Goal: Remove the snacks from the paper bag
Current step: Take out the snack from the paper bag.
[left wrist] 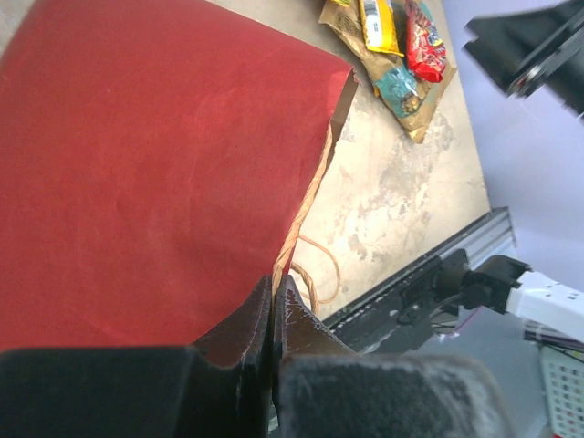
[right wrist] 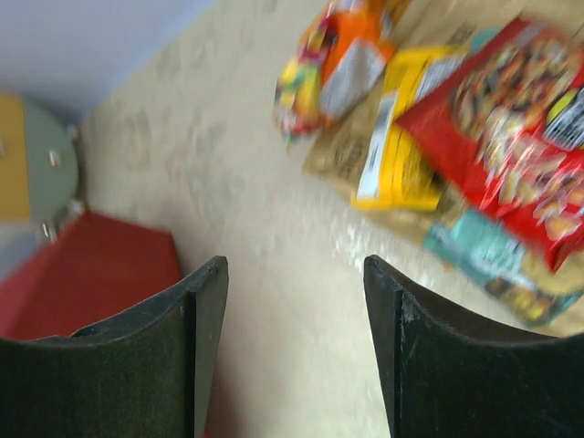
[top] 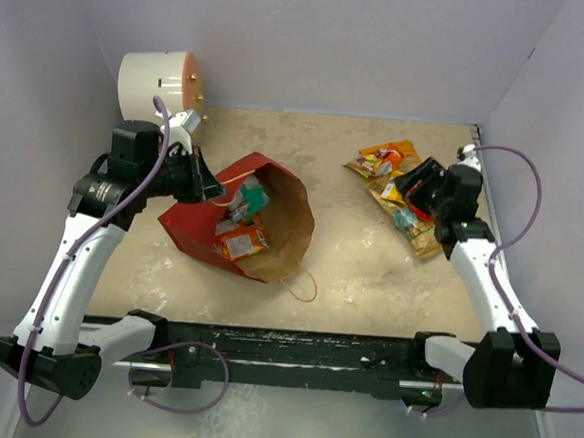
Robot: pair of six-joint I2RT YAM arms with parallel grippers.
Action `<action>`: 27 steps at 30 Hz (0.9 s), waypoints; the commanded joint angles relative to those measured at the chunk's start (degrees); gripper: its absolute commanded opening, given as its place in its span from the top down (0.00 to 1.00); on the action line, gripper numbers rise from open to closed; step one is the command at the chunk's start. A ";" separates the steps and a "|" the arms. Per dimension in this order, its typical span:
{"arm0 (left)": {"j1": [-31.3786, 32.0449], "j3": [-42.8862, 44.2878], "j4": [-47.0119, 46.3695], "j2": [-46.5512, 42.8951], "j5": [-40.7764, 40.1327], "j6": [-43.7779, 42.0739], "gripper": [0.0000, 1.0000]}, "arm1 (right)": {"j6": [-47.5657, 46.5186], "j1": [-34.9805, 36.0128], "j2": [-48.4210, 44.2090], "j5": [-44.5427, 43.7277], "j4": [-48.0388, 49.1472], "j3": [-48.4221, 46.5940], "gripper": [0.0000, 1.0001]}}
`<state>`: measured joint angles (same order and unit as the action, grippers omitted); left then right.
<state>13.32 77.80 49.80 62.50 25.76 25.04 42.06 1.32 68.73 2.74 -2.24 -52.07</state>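
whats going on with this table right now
The left end effector is shut on the twisted cord handle of the red paper bag with a brown inside, which lies on its side with its mouth open. A few packets are not yet out of it, an orange flat packet among them. The right end effector is open and empty, next to a pile of crinkly snack packets already out on the beige table.

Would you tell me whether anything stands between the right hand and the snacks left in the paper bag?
Nothing visible: only tabletop separates the open right hand from the paper bag, whose mouth opens toward it with snacks showing.
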 commanded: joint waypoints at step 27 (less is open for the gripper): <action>0.21 1.92 7.24 0.46 1.73 2.04 1.00 | -76.89 54.67 4.07 17.53 18.34 7.26 0.35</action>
<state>13.32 76.42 57.19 62.85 29.17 30.06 -21.87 53.04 67.29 29.32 11.29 -40.66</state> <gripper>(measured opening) 0.009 0.636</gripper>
